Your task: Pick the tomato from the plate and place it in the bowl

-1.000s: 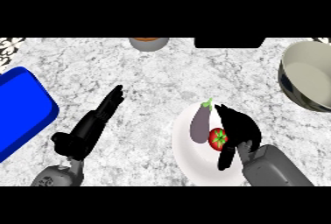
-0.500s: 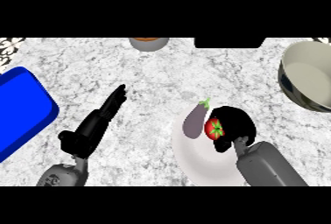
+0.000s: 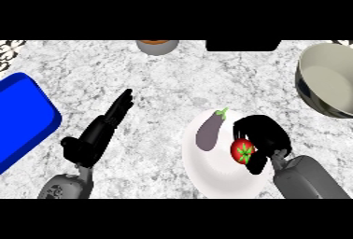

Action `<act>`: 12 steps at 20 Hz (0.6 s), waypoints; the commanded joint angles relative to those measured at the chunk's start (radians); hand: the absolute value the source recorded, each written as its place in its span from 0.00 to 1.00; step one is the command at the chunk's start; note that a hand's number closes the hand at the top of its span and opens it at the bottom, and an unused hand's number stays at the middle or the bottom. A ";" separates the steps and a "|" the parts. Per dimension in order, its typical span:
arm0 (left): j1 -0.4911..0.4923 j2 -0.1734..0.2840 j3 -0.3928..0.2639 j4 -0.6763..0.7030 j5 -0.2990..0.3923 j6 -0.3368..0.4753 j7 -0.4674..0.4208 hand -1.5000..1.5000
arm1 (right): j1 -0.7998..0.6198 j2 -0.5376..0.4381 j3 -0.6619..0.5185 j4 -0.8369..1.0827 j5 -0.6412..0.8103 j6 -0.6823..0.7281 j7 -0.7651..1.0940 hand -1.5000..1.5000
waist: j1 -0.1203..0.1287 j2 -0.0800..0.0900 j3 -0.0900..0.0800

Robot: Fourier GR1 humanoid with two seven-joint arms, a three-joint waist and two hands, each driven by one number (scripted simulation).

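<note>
A red tomato (image 3: pixel 242 151) with a green stem sits at the right side of a white plate (image 3: pixel 214 169), next to a purple eggplant (image 3: pixel 209 131). My right hand (image 3: pixel 264 135) is curled round the tomato, fingers over its top and right side, thumb below it. The large grey bowl (image 3: pixel 329 82) stands at the right edge, up and to the right of the plate. My left hand (image 3: pixel 103 131) lies open with straight fingers on the counter, left of the plate.
A blue tray (image 3: pixel 19 120) lies at the left edge. A small grey cup (image 3: pixel 157 45) and a black object (image 3: pixel 243 45) stand along the far edge of the marble counter (image 3: pixel 179 84).
My right hand has closed its fingers down round the tomato on the plate. The left hand has barely moved.
</note>
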 commanded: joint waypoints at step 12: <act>0.063 -0.004 -0.001 -0.051 -0.017 -0.014 -0.011 0.50 | 0.107 -0.237 -0.212 -0.188 0.105 -0.248 -0.322 1.00 | 0.001 -0.003 0.000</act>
